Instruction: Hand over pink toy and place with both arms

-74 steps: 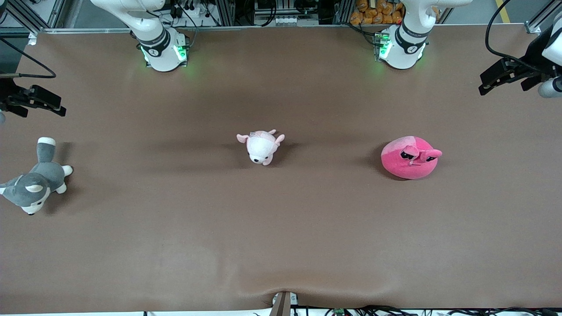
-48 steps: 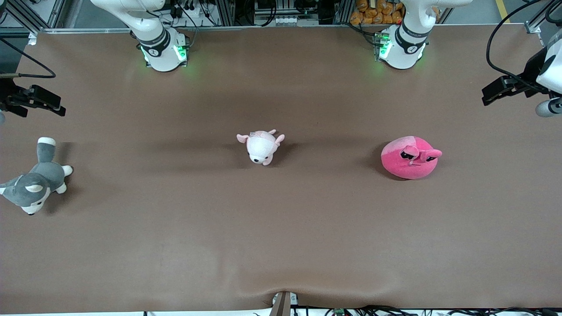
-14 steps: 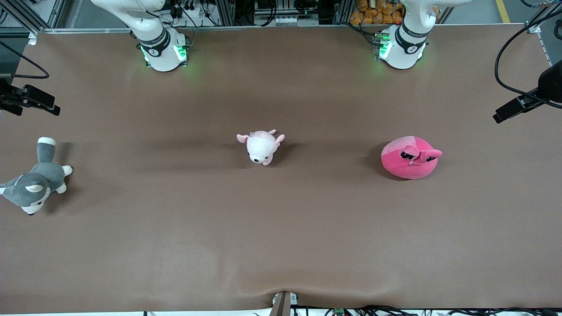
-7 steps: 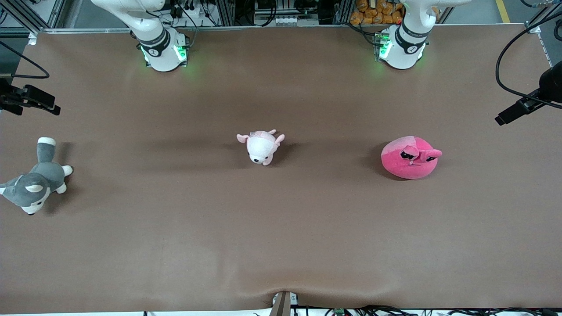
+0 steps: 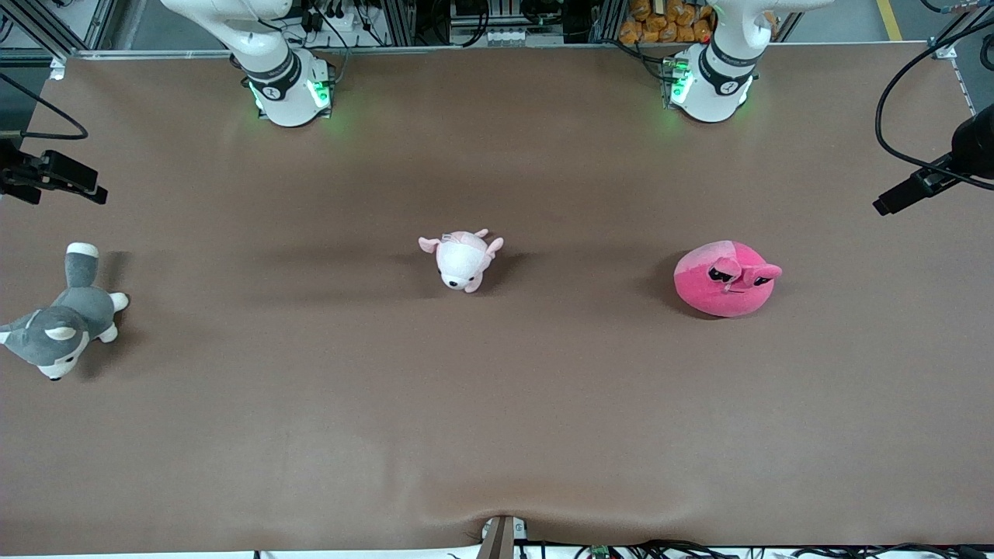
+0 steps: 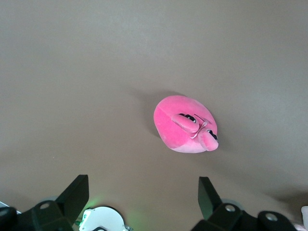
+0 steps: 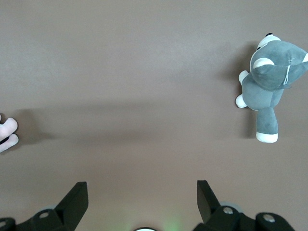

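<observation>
Left gripper (image 6: 139, 202), spread wide, above pink toy (image 6: 186, 124).

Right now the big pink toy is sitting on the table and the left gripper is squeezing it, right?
Not quite. The pink toy does sit on the table, but the left gripper is not squeezing it: it hangs open in the air, apart from the toy. The left wrist view shows the gap, and the front view agrees.

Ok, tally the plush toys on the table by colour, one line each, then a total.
Hot pink: 1, the pink toy
Pale pink and white: 1, the small plush animal
Grey and white: 1, the husky plush
Total: 3
</observation>
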You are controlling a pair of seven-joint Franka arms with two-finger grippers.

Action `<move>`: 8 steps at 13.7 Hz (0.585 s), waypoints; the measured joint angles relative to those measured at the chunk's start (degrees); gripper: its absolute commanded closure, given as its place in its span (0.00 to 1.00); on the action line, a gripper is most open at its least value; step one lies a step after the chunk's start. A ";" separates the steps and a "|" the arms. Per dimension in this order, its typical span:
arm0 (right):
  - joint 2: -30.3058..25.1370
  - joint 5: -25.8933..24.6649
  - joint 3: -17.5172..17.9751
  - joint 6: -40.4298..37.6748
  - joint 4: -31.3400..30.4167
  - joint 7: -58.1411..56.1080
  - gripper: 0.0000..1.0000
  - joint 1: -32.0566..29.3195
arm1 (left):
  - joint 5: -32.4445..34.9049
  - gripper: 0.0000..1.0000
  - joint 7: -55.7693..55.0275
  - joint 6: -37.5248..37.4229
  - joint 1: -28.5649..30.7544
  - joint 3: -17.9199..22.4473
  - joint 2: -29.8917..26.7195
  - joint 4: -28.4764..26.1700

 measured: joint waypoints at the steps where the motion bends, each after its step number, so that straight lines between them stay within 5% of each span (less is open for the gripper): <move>1: 0.00 0.00 0.00 0.00 0.00 0.00 0.00 0.00 | 0.00 0.00 0.02 0.00 0.00 0.00 0.00 0.02; 8: 0.00 0.00 0.00 0.00 0.00 -0.01 0.00 0.00 | 0.00 0.00 -2.15 0.01 0.17 0.18 0.07 0.05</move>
